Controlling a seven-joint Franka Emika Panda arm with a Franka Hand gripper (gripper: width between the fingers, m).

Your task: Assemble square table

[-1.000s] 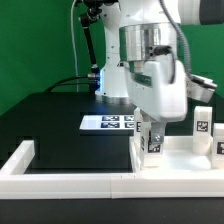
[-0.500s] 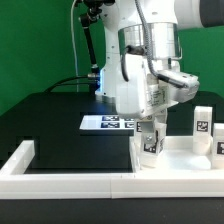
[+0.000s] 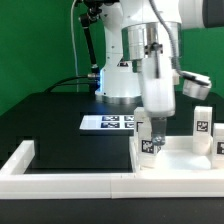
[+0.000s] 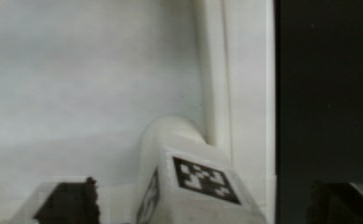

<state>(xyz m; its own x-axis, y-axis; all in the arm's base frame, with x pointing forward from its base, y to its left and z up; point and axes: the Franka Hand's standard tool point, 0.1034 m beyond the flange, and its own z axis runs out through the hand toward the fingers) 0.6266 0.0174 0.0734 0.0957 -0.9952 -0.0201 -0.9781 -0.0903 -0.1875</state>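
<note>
Starting from the exterior view's left: marker board (image 3: pixel 108 123) on the black bench (image 3: pixel 60 125), then the hand (image 3: pixel 152 142) open around a leg (image 3: pixel 152 140) standing on the slab's (image 3: pixel 185 158) corner; misaligned threads could jam, I judge

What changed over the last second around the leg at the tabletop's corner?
The wrist turned about its vertical axis above the leg; its side block swung to the exterior view's right. The gripper stayed down over the leg at the tabletop corner. The other legs and the marker board kept their places.
</note>
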